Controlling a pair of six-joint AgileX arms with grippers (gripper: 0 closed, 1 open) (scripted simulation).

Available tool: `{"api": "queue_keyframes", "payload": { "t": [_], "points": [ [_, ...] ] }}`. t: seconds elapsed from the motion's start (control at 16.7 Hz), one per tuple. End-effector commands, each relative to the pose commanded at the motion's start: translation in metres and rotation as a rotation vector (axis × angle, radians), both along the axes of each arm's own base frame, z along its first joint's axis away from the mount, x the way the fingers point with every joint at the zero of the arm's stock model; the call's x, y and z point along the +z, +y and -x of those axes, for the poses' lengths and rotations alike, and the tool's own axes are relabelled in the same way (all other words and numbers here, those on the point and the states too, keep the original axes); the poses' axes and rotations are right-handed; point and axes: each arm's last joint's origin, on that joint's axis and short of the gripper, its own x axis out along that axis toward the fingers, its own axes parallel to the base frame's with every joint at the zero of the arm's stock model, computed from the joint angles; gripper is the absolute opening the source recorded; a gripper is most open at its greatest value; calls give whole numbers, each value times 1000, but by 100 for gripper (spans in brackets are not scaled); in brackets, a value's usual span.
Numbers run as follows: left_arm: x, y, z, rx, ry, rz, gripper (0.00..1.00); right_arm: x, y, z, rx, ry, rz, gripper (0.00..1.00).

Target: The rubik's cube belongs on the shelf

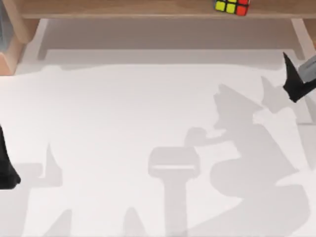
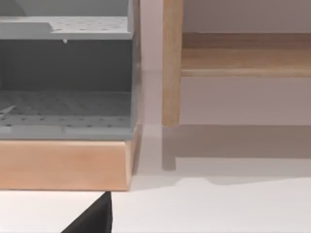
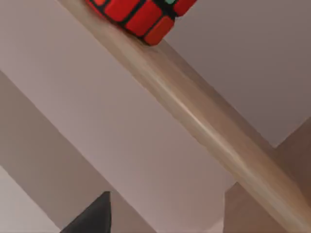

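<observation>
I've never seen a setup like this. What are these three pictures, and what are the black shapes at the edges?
They show a simulated AgileX robot with two arms at a white table. One camera looks down from above; the other two sit on the wrists. The black shapes are its hands: the left hand at the table's left edge, the right hand at the right edge near the shelf. Neither holds anything. The rubik's cube sits on the wooden shelf, at its front edge. The left wrist camera faces a grey rack on a wooden base.

We see the rubik's cube [image 1: 232, 6] black-gridded with yellow and red stickers, the shelf [image 1: 123, 9] light-brown wood, the table [image 1: 123, 123] white
</observation>
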Motion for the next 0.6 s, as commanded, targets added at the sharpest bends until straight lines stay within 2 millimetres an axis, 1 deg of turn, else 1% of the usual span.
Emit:
{"api": "queue_keyframes", "payload": {
  "t": [0.18,0.36,0.48,0.6],
  "points": [
    [0,0,0,0,0,0,100,-11,-55,47,9,-31,225,100],
    [0,0,0,0,0,0,100,-20,-96,90,-42,-58,431,100],
    [0,0,0,0,0,0,100,-25,-121,109,-113,-69,561,100],
    [0,0,0,0,0,0,100,-28,-145,119,-203,-74,679,100]
  ]
}}
